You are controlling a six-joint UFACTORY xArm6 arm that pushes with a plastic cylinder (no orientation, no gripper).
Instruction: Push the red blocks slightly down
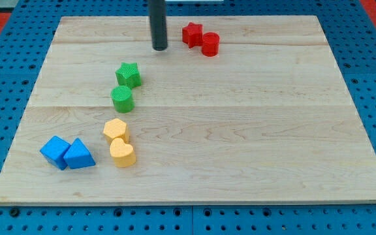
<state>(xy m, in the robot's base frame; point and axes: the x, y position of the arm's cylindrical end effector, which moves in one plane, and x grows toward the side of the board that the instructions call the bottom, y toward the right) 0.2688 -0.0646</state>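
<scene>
Two red blocks sit touching near the view's top, right of centre: a red star-shaped block [192, 33] and a red cylinder [210, 44] just to its lower right. My tip [159, 47] rests on the wooden board [240, 130] to the left of the red star, about a block's width away, not touching it. The dark rod rises straight up out of the view's top edge.
A green star [128, 74] and a green cylinder [122, 98] lie left of centre. Below them are a yellow hexagon [115, 128] and a yellow heart [122, 153]. A blue cube [55, 151] and a blue triangle [78, 155] sit at the lower left.
</scene>
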